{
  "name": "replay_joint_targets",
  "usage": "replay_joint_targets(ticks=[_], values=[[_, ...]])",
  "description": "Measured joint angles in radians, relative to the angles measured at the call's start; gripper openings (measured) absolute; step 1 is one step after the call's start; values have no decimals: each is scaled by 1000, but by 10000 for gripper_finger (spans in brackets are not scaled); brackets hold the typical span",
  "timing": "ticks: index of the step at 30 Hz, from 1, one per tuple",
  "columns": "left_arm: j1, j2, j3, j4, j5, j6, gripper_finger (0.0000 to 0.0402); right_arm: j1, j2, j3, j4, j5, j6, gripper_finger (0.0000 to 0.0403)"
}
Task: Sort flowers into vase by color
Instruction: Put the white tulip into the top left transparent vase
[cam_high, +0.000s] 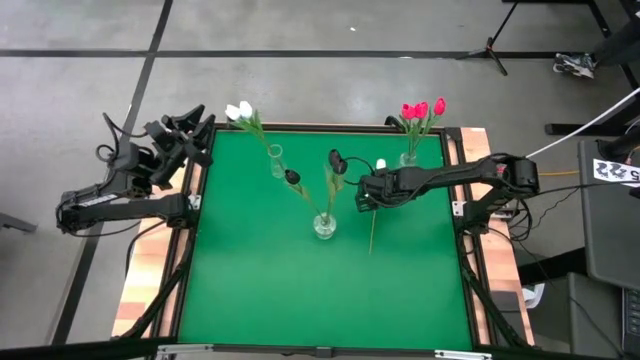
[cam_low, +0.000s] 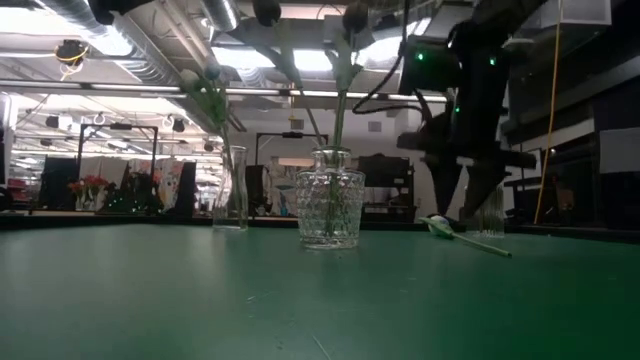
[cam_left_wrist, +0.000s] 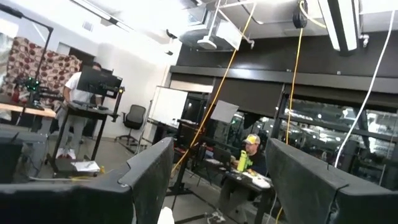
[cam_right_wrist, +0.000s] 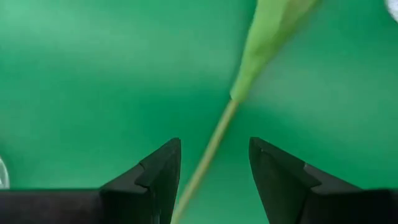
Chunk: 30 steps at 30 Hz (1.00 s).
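straddling a lying tulip stem (cam_right_wrist: 208, 152), the right claw (cam_right_wrist: 214, 171) gapes; left claw (cam_left_wrist: 214, 180) released, no writing legible

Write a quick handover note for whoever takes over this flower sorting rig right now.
Right end effector: open, over the mat, fingers straddling the stem of the last loose flower, a white tulip lying flat.
Left end effector: open, parked off the table's left rear corner.
Done: two white tulips in the left vase, three pink-red in the right vase, black tulips in the centre vase.
Left: grip the loose white tulip and put it with the whites.
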Motion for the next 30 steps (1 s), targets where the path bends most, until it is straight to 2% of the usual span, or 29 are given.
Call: replay_joint_targets(ticks=[7, 10, 17, 21, 25, 30], values=[[0, 0, 0, -59, 0, -41, 253, -53, 0, -73, 81, 48, -2, 191], [0, 1, 0, -66, 0, -69, 253, -70, 0, -87, 92, 45, -14, 191], [0, 1, 0, -66, 0, -70, 253, -68, 17, -137, 238, 37, -15, 191], [0, 1, 0, -66, 0, -70, 253, -68, 45, -138, 247, 35, -14, 185], [0, 1, 0, -65, 0, -70, 253, -68, 63, -137, 237, 34, -17, 135], [0, 1, 0, -66, 0, -72, 253, -68, 66, -138, 227, 30, -46, 27]])
